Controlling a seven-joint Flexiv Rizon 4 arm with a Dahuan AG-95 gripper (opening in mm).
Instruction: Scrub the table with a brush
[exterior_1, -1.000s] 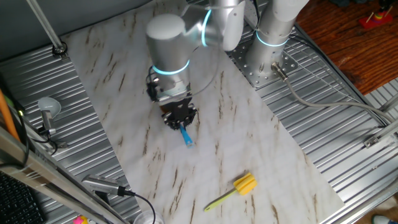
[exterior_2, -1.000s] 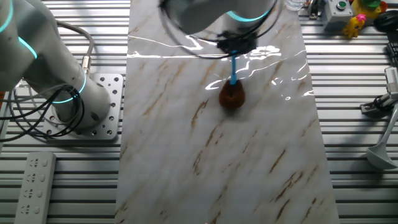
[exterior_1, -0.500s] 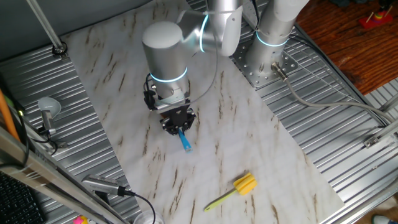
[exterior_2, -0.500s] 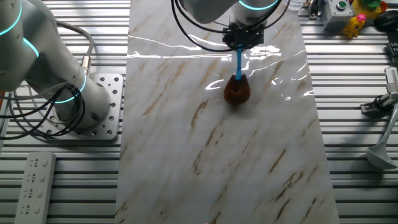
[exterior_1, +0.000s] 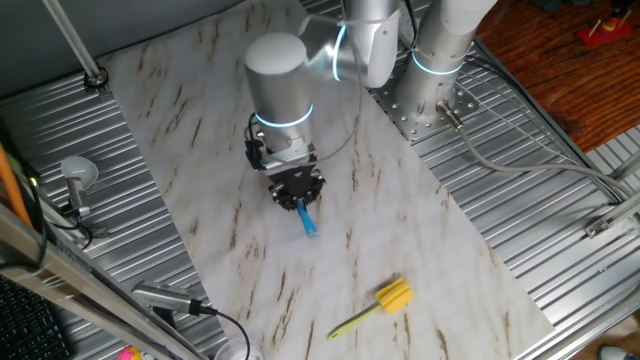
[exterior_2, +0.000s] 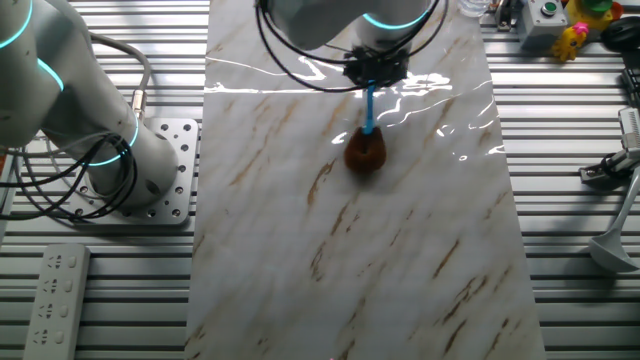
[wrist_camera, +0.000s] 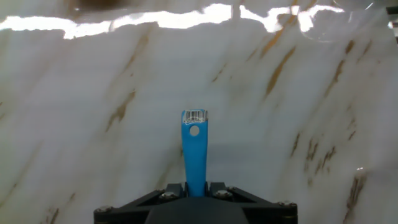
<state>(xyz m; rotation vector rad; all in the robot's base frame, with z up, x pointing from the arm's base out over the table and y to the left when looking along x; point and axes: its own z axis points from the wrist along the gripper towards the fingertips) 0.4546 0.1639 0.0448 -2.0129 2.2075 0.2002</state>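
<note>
My gripper (exterior_1: 298, 192) is shut on the brush and holds it low over the white marble-look table (exterior_1: 420, 240). In one fixed view the light-blue handle (exterior_1: 308, 222) sticks out below the jaws. In the other fixed view the handle (exterior_2: 369, 108) runs down from the gripper (exterior_2: 374, 70) to the brown bristle head (exterior_2: 365, 152), which rests on the table (exterior_2: 400, 260). In the hand view the blue handle (wrist_camera: 194, 149) stands up between the black jaws (wrist_camera: 194, 190) above the table (wrist_camera: 93, 93).
A yellow-headed brush (exterior_1: 382, 303) lies on the table near its front edge. The arm's base (exterior_1: 432, 75) stands on ribbed metal at the back right; it also shows at the left in the other fixed view (exterior_2: 110, 150). A small camera lies lower left.
The gripper and brush have moved only slightly sideways over the table. The grip on the handle is unchanged.
</note>
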